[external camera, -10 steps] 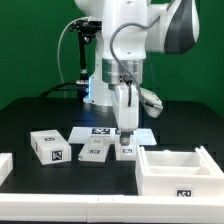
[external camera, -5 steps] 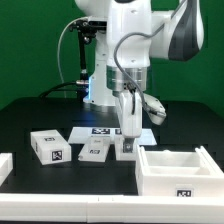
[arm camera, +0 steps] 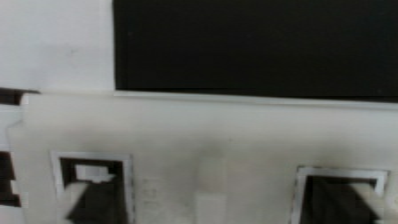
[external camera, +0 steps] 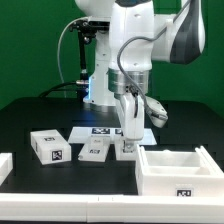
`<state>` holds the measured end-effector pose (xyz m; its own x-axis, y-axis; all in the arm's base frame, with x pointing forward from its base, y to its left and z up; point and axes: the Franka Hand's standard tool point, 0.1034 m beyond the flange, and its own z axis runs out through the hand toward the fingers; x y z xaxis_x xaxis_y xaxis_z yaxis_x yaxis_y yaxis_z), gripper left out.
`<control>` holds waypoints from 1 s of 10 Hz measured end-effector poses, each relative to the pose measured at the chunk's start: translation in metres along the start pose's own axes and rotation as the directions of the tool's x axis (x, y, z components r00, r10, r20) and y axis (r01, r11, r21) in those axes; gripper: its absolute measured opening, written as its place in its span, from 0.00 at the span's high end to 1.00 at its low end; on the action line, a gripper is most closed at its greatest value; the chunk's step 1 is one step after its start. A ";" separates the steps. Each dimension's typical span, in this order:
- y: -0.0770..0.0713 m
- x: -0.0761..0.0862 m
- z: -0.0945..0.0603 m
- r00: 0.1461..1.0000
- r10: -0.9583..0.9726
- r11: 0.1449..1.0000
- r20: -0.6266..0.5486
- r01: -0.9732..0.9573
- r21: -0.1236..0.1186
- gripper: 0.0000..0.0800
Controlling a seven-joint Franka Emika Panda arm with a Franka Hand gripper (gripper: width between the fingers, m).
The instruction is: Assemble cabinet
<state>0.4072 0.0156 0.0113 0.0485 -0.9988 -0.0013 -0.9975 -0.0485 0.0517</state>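
The cabinet body (external camera: 180, 170), a large white open box with a tag on its front, stands at the front on the exterior view's right. My gripper (external camera: 126, 142) points straight down onto a small white tagged block (external camera: 126, 149) just left of the cabinet. In the wrist view the gripper (arm camera: 222, 200) is open, with its dark fingertips (arm camera: 93, 198) wide apart over the block's white face (arm camera: 214, 140). The black table top (arm camera: 258, 45) fills much of the far part of that view. Whether the fingers touch the block I cannot tell.
Two more white tagged blocks (external camera: 50, 147) (external camera: 93, 151) lie to the exterior view's left of the gripper. The marker board (external camera: 100, 132) lies flat behind them. A white piece (external camera: 4, 166) shows at the left edge. The arm's base and cables stand at the back.
The gripper has come down a little and shifted slightly toward the exterior view's right, onto the small block. The blocks and the cabinet have not moved.
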 end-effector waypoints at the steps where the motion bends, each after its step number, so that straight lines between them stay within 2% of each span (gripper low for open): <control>1: 0.000 0.000 0.000 1.000 0.000 1.000 0.000 0.000 0.000 0.56; 2: 0.000 0.000 0.000 1.000 0.000 1.000 0.000 0.000 -0.001 0.73; 3: 0.000 -0.002 -0.001 1.000 -0.002 1.000 0.005 0.002 -0.001 0.73; 4: -0.003 -0.008 -0.008 1.000 -0.008 1.000 0.017 0.008 0.009 0.92; 6: -0.006 -0.031 -0.027 0.997 -0.020 1.000 0.076 0.020 -0.001 0.92; 8: -0.007 -0.062 -0.046 0.991 -0.006 0.999 0.136 0.011 -0.034 0.92; 9: -0.010 -0.068 -0.052 0.989 0.018 0.999 0.145 -0.013 -0.033 0.92; 10: -0.011 -0.075 -0.053 0.987 0.040 0.998 0.157 -0.031 -0.055 0.92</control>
<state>0.4177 0.0914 0.0635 0.0003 -0.9878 -0.1556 -0.9942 -0.0170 0.1063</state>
